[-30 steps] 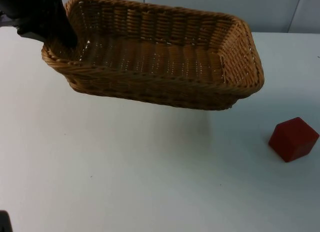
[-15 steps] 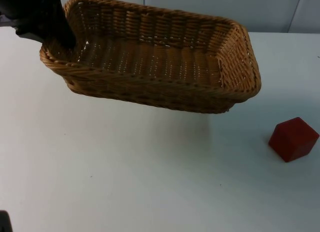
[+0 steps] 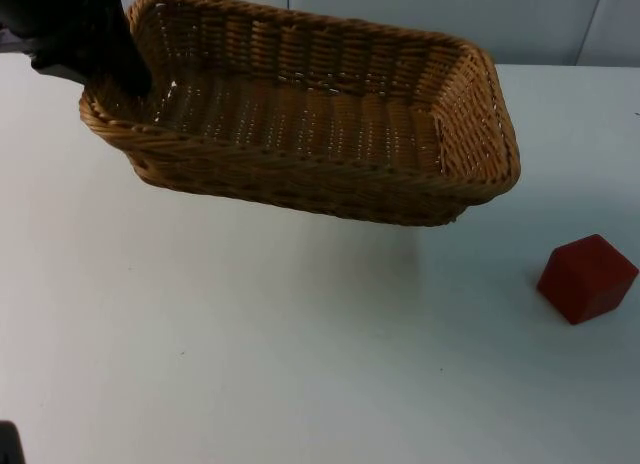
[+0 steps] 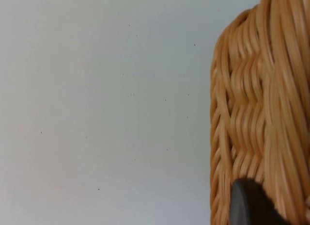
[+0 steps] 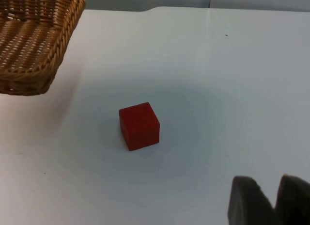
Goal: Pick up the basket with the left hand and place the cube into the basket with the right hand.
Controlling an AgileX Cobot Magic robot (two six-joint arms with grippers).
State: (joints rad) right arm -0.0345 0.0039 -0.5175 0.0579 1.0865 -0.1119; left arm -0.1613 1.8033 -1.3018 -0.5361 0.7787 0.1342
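My left gripper [image 3: 128,79] is clamped on the short end wall of the wicker basket [image 3: 310,114], one finger down inside against the weave and the rest of the hand outside the rim at the table's far left. From my left wrist, one of its fingertips [image 4: 252,205] lies pressed flat against the woven wall [image 4: 256,113], with bare white table [image 4: 97,108] beside it. The basket hangs off the table [image 3: 250,344] in that grip, tilted, its long side reaching toward the right and its shadow falling on the surface underneath. My right gripper [image 5: 273,198] hovers above the table with nothing in it; its two fingertips [image 5: 247,200] stand close together, with a narrow slit between them, so I take it as nearly closed. Out ahead of it the red cube [image 5: 139,125] sits flat on the table, apart from my fingers. In the top view the cube [image 3: 587,277] rests near the right edge, below and to the right of the basket's free end, not touching it.
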